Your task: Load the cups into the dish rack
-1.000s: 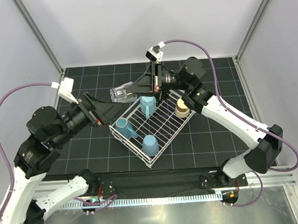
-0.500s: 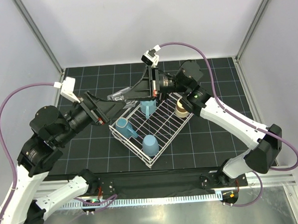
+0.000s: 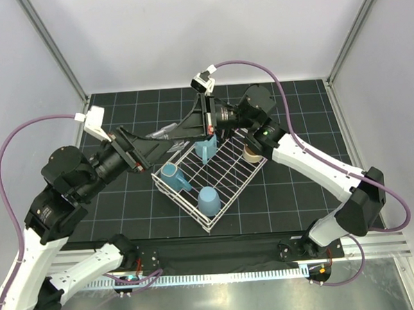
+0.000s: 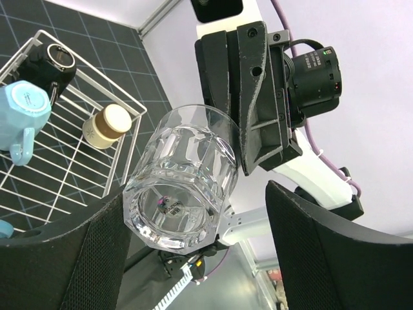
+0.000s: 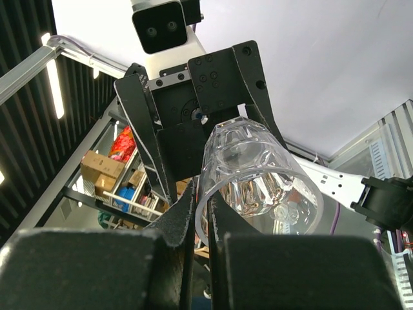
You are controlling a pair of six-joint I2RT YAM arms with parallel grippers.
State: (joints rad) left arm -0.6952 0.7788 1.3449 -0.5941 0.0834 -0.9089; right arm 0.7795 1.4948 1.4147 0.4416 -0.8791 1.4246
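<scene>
The right gripper holds the clear glass up in the air. Its jaws pinch the wall of the glass at the rim. The glass is tipped on its side, near the far left corner of the dish rack. The left gripper has its jaws spread wide, one on each side of the glass, with a gap on one side. In the rack are a blue mug, a light blue tumbler, a pale blue mug, a beige cup and a small dark cup.
</scene>
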